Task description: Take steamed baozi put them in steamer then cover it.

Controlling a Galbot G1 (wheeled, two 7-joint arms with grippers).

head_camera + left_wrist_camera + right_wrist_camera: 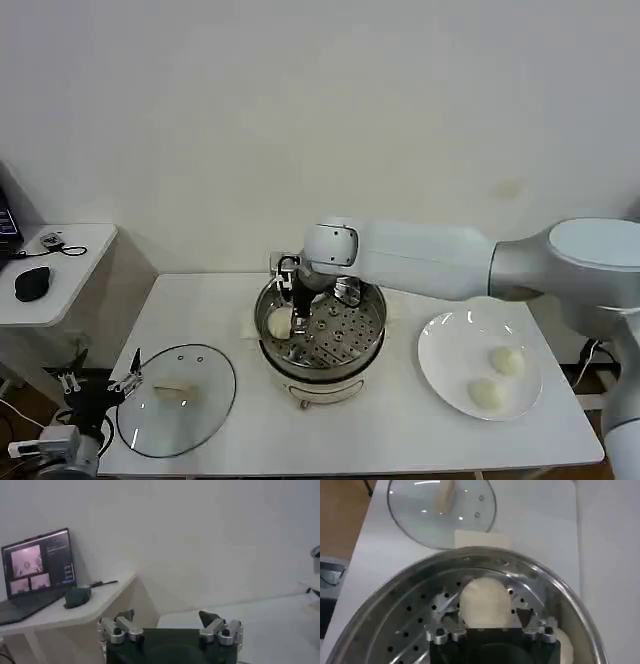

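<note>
Baozi (485,600) between right pincer (487,614) fingers, inside steamer (370,345)

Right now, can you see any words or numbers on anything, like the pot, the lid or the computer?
No words or numbers can be read anywhere.
Laptop screen: it shows small pictures and lines of text, too small and blurred to read.
Steamer pot: no label or brand shows on it.
Glass lid: plain, no writing.
White plate: plain, no writing.
</note>
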